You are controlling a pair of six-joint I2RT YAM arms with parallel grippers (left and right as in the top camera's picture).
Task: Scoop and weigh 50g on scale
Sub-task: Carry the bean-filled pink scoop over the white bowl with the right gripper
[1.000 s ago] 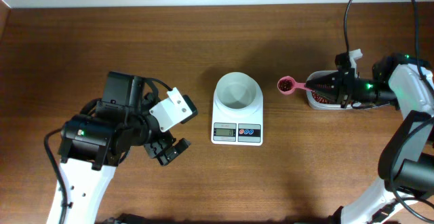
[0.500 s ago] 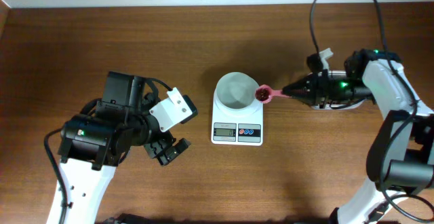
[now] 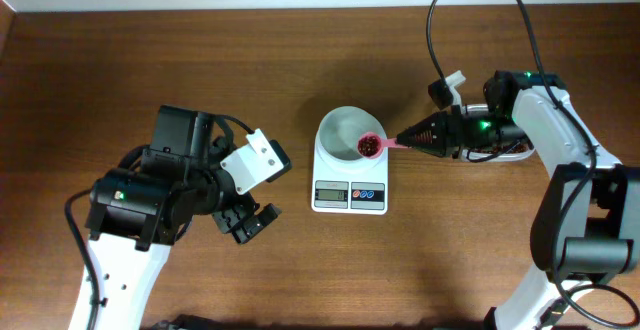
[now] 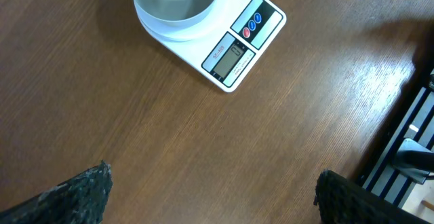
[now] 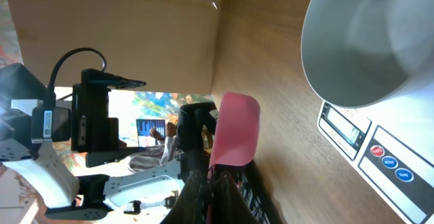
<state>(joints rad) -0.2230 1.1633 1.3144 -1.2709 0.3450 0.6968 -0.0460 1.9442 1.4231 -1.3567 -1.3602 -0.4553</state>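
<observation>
Currently: right gripper [image 3: 412, 140] jaws pinch pink spoon [image 3: 383, 144] handle above scale [image 3: 350, 196].
Left gripper [image 3: 250, 222]: jaws wide, empty.
Beans [image 3: 368, 147]: light, loose, probably spill easily.

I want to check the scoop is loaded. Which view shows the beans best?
Overhead: the beans lie in the spoon above the bowl. The right wrist sees only part of the spoon; the left wrist shows bowl and scale, no beans.

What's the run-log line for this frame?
right hand: shut on pink spoon | beans: in spoon, over bowl on scale | left hand: open, apart from scale
</observation>
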